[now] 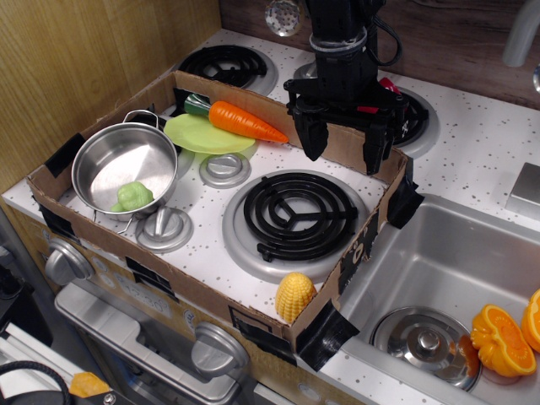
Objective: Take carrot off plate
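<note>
The orange toy carrot (pixel 245 122) with a dark green stem end lies across the lime-green plate (pixel 202 135), its tip pointing right past the plate's rim. The plate sits at the back of the cardboard-walled stove top, just right of the steel pot (pixel 126 167). My gripper (pixel 342 145) hangs open and empty to the right of the carrot's tip, in front of the back cardboard wall, with its two black fingers pointing down.
A cardboard wall (pixel 211 295) rings the stove top. The steel pot holds a green toy vegetable (pixel 132 197). Silver knob discs (pixel 224 169) lie near the plate. A black coil burner (pixel 295 215) sits in the middle. A yellow corn cob (pixel 294 295) leans at the front. Orange fruit halves (pixel 502 337) lie in the sink.
</note>
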